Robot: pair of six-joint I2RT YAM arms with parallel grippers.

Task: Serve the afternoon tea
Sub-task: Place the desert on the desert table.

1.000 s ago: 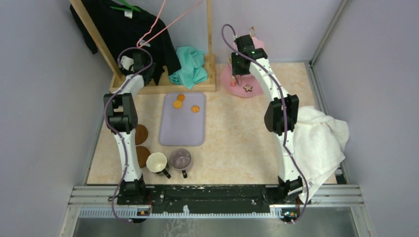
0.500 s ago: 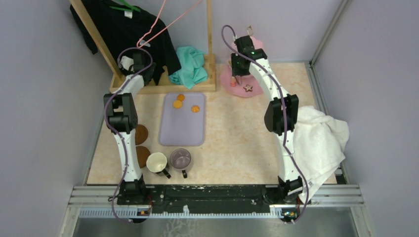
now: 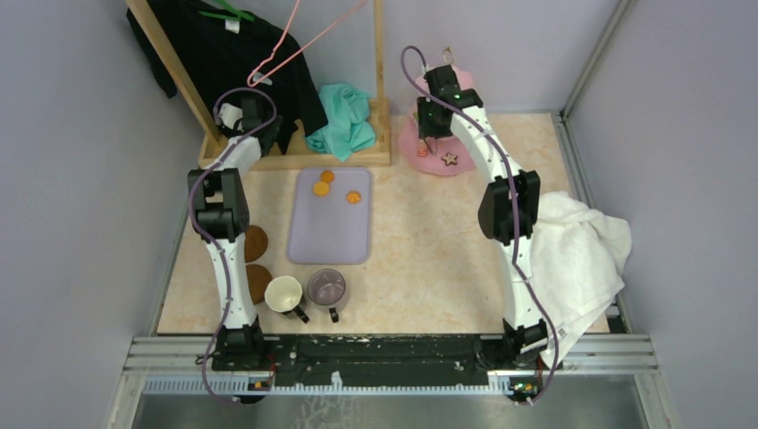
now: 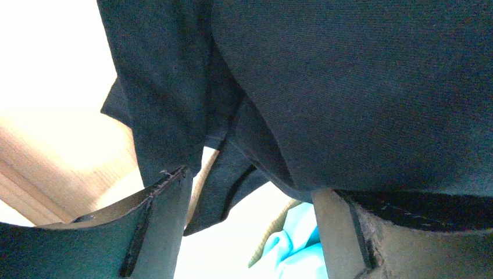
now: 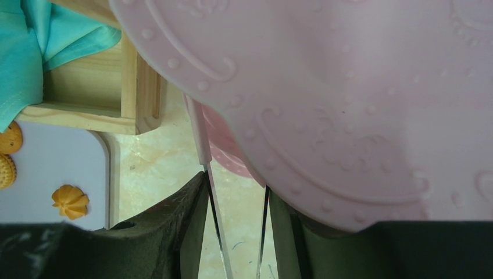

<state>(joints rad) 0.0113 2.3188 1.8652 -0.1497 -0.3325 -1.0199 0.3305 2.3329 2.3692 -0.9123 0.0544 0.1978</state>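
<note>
The pink stand (image 3: 413, 143) sits at the far side of the table (image 3: 429, 259), right of centre, with a star cookie (image 3: 449, 159) on its bottom tier and a small reddish piece beside it, too small to identify. The right gripper (image 3: 430, 136) hangs over that stand; in its wrist view a pink tier fills the frame just above the fingers, and the jaws stand narrowly apart with table showing through the gap and a pink-handled metal utensil, like tongs, between them. Serving looks barely begun: three orange sweets (image 3: 320, 189) lie on the lilac tray (image 3: 326, 232) mid-table, not yet on the stand. The cream mug (image 3: 283, 293) and purple mug (image 3: 327, 288) stand side by side near the front edge, off the two coasters (image 3: 255, 239) just to their left, so both cups and most sweets are left to place. The left gripper (image 4: 251, 181) is wide open and empty, close up against a black garment (image 3: 214, 45) on the wooden rack (image 3: 295, 159) at the back left; contact cannot be told. A teal cloth (image 3: 344, 121) sits on the rack's base, a white towel (image 3: 581, 250) drapes the right edge, and plain lilac-grey walls enclose the beige tabletop.
</note>
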